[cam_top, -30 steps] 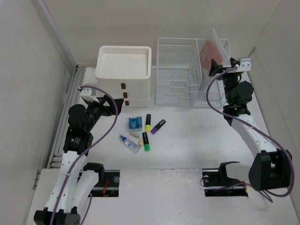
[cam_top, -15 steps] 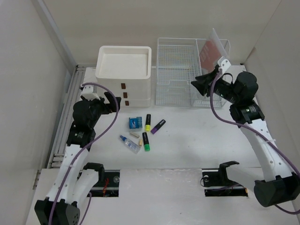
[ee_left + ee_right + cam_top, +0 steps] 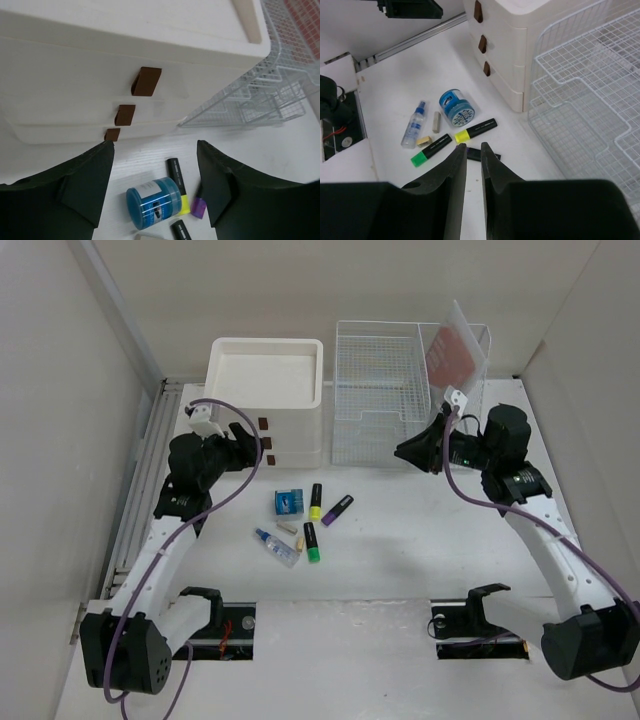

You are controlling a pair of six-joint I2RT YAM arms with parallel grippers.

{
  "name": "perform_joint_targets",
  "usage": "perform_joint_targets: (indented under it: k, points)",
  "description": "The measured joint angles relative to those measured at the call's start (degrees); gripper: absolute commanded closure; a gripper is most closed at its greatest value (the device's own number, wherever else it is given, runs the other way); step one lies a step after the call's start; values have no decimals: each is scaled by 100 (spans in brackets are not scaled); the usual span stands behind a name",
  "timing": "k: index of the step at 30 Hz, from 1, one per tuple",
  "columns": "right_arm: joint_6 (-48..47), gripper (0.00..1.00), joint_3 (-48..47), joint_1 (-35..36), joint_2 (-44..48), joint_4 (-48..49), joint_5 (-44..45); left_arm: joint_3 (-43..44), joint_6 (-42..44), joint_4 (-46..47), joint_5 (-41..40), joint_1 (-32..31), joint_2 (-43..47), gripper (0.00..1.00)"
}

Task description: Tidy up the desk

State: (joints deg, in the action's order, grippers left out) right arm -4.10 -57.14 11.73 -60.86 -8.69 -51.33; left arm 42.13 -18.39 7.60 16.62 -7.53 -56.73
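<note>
Both arms have swung inward over the last second: the right gripper has left the far right end of the rack and now points nearly level toward the middle, while the left gripper has crept up toward the drawer fronts. Nearest me, on the bare white desk, lies the clutter: a small spray bottle, a green highlighter beside it, two little beige bits, then a blue round tub, a yellow highlighter and a purple one. The tub sits at about four o'clock from the left gripper, whose fingers are spread wide and empty. The purple highlighter lies at roughly eight o'clock from the right gripper, whose fingers are pressed almost together with only a slit between them and nothing inside. Farther back stand the cream drawer box and, at its three o'clock, the wire rack. It looks like an approach to a drawer handle, to open it. To do it well, I'd say the left fingers must stay parted on the way in, straddle one handle across its narrow width, and pull straight out so the drawer does not jam.
</note>
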Motion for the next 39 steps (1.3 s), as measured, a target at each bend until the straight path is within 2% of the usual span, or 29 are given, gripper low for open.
perform_joint_targets:
  k: [9,13,25,39]
  points:
    - [-46,75,122,-2,11,11,-280,-879,-1449,1646,610,151,-55,30]
    - [-61,75,170,-2,9,11,-354,-977,-1718,2138,756,203,-212,30]
    - [-105,75,173,-2,-105,11,-470,-975,-1281,2415,533,201,-697,38]
    - [-105,75,173,-4,-153,13,-581,-621,-901,2446,348,201,-1272,41]
